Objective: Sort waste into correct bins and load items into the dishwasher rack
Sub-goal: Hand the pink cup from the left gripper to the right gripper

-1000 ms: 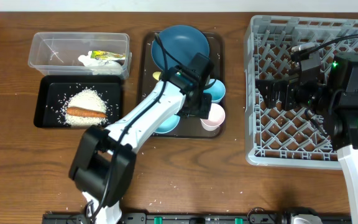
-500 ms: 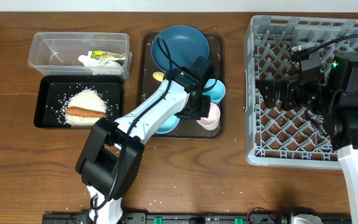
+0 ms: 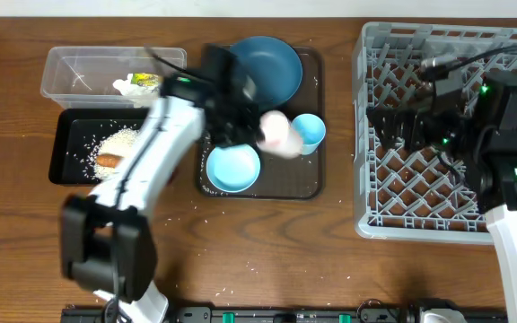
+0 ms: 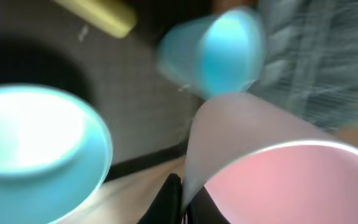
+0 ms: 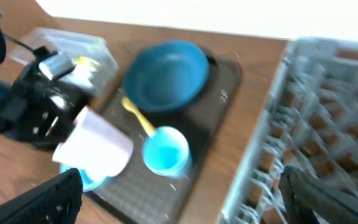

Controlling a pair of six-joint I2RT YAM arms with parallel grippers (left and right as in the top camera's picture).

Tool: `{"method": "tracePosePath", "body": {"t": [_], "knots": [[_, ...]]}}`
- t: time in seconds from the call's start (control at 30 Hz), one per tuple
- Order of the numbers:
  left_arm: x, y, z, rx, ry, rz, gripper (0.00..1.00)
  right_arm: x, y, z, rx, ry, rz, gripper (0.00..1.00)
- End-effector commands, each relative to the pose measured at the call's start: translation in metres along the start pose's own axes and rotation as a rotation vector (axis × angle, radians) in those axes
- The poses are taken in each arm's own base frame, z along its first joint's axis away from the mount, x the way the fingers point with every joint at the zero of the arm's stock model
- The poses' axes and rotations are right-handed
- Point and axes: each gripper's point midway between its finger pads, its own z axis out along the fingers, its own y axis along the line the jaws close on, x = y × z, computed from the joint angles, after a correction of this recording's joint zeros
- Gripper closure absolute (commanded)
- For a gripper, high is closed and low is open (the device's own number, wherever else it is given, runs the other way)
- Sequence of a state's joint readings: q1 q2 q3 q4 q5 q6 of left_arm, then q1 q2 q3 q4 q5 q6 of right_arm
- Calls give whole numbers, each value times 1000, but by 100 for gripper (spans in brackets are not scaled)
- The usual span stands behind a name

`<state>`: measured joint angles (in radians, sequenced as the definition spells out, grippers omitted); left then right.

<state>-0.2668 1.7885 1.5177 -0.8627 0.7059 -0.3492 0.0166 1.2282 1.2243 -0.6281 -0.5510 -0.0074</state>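
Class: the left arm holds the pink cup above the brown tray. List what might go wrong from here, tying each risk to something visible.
1. The left pincer seems to pinch the pink cup only by its wall near the rim, and blur suggests a fast swing; it may slip.
2. The cup hangs close by the light blue cup and might knock it over.
3. The right pincer sits open over the dishwasher rack, so the arms might clash there.
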Motion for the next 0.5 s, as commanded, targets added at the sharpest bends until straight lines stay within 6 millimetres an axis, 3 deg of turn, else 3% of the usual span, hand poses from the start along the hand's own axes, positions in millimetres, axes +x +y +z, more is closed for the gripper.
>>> {"method": "tracePosePath", "body": {"t": [0.0,0.13,0.27,0.47], "knots": [[1,-52,-24,319,46,61,94,-9,31,13,-157,-5,51,1],[-2,-75,-41,487,50,120,94,-11,53,31,-253,3,66,2],[-1,-80,-44,522,57,133,94,-12,79,38,-372,8,31,3],[8,-102,-60,674,108,179,94,-10,93,43,-420,17,10,3]]}}
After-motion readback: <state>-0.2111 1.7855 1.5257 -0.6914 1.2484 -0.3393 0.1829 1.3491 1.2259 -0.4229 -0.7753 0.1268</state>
